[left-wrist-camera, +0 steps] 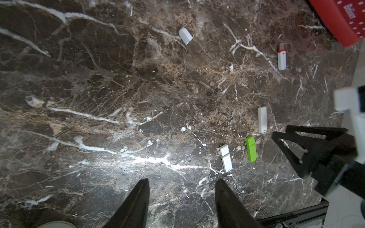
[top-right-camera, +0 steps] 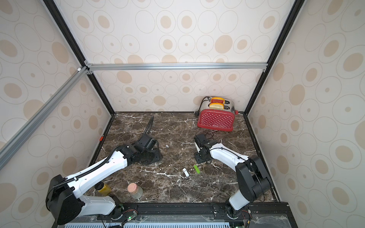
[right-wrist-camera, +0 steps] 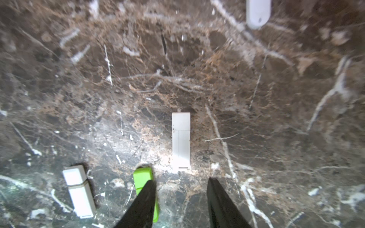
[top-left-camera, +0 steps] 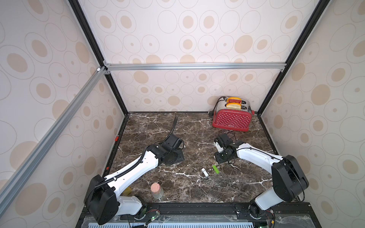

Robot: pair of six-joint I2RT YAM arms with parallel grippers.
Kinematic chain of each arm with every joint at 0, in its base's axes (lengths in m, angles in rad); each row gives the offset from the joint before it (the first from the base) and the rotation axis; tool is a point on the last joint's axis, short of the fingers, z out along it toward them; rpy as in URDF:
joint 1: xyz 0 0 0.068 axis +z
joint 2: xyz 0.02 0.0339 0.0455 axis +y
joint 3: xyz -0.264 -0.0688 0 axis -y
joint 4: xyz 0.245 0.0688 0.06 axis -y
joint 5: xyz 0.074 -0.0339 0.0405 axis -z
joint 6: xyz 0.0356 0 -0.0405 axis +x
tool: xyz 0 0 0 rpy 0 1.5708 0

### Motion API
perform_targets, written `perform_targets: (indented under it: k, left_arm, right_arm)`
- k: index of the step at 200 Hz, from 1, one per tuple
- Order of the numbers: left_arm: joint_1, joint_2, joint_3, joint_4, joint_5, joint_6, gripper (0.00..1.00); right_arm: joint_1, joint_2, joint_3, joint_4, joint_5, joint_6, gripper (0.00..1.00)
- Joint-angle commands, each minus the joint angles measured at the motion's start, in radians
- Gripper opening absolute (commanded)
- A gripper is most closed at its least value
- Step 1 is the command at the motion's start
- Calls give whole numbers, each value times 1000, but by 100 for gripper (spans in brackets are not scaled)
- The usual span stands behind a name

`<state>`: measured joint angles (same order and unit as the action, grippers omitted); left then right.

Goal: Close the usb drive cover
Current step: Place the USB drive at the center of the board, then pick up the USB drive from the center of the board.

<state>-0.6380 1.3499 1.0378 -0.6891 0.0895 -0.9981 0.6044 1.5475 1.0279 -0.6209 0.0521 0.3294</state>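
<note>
Your left pincer (left-wrist-camera: 182, 180) and right pincer (right-wrist-camera: 181, 179) both apart, empty, uncapped red-and-white usb drive (left-wrist-camera: 281, 59) well apart from both, its bare plug shown only in the left wrist view, loose white cap (left-wrist-camera: 185, 36) well apart from it.

The left arm (top-left-camera: 136, 164) reaches forward and inward from its base, with the wrist turned downward. The left hand (left-wrist-camera: 182, 180) has its two black fingers (left-wrist-camera: 138, 201) parted, with nothing between them. The right arm (top-left-camera: 254, 154) also stretches forward and inward. The right hand (right-wrist-camera: 181, 179) points downward, its fingers likewise apart and gripping nothing.
</note>
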Motion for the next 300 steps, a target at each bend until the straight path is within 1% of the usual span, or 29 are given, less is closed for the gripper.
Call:
perform_targets:
  k: [1, 16, 38, 57, 76, 99, 120, 137, 161, 176, 211, 272, 300]
  left_arm:
    - [60, 63, 40, 39, 81, -12, 55]
    - [96, 121, 58, 47, 139, -20, 55]
    - [121, 206, 119, 47, 171, -21, 55]
    - [132, 260, 177, 24, 161, -14, 55]
    - [150, 302, 223, 6, 152, -13, 55]
    - [173, 346, 272, -14, 155, -11, 55]
    - [187, 376, 300, -25, 166, -4, 54]
    - [195, 394, 315, -27, 161, 0, 54]
    - [207, 429, 336, -30, 173, 0, 54]
    - [213, 448, 349, -30, 174, 0, 54]
    - [231, 489, 371, -26, 193, -12, 54]
    - [232, 550, 445, -56, 189, -15, 54]
    - [234, 570, 465, -63, 189, -16, 54]
  right_arm:
    - [-1, 9, 84, -75, 44, -51, 48]
    - [-11, 47, 152, -105, 43, -72, 49]
    - [-43, 107, 230, -129, 28, -85, 49]
    - [-62, 169, 293, -142, 5, -93, 48]
    - [-76, 241, 358, -161, 12, -108, 48]
    - [-112, 317, 418, -169, -26, -130, 46]
    - [-145, 357, 441, -157, -55, -144, 46]
    - [-163, 382, 456, -145, -35, -153, 46]
    - [-182, 435, 485, -142, -40, -171, 46]
    - [-186, 464, 495, -132, -59, -178, 46]
    - [-189, 503, 519, -122, -57, -192, 46]
    - [-204, 547, 559, -117, -87, -204, 45]
    - [-206, 574, 573, -126, -74, -203, 44]
